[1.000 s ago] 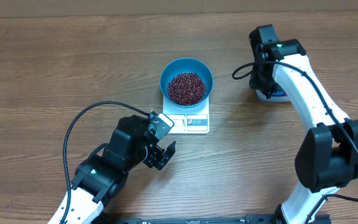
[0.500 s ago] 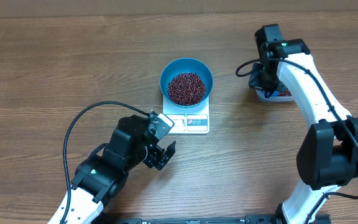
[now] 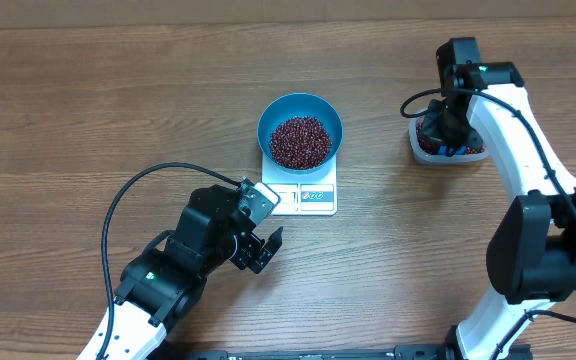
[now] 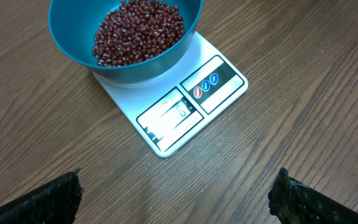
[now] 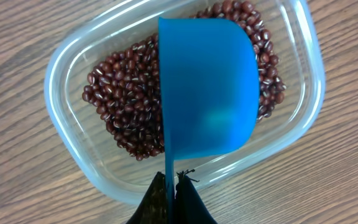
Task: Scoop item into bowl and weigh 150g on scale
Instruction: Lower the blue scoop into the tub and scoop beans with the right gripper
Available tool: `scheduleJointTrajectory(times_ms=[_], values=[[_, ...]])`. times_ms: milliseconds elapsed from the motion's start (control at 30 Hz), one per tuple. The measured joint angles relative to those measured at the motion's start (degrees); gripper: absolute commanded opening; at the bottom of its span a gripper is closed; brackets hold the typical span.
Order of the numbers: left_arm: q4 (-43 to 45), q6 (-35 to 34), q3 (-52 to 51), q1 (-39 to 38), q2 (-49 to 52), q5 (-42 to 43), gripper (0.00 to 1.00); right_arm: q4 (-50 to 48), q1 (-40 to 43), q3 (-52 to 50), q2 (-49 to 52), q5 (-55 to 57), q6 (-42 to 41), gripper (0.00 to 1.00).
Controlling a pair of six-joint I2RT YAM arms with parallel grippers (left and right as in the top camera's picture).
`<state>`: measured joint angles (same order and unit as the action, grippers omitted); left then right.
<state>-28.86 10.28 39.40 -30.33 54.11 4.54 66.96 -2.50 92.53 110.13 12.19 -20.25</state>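
Nearest me, the left claw [image 3: 258, 250] hangs released over the table [image 3: 88, 100], just short of the white scale [image 3: 313, 196]. Only the left wrist view makes the scale's display panel and coloured buttons plain. On the scale sits the deep blue bowl [image 3: 268, 112], holding a loose heap of small dark red-brown beans [image 3: 300, 141], some flecked white. Farther right, the right claw [image 5: 171, 198] is clenched on the thin handle of a blue scoop [image 5: 207, 87] held over more beans in a clear tub [image 5: 67, 68], a scoop the overhead view barely shows behind the arm.
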Motion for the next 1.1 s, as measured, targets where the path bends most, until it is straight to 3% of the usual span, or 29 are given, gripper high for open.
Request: scheduleJointTrajectory(times_ms=[333,833,1100], values=[[0.0,0.0,0.0,0.0,0.0,0.0,0.99,0.3,0.6,0.0,-6.2,-6.1,3.3,0.04],[0.0,0.0,0.0,0.0,0.0,0.0,1.00,0.7,0.9,0.0,-6.4,-12.3,6.8,0.04],[0.0,0.0,0.0,0.0,0.0,0.0,0.99,0.7,6.1,0.0,-6.4,-20.7,11.0,0.04]])
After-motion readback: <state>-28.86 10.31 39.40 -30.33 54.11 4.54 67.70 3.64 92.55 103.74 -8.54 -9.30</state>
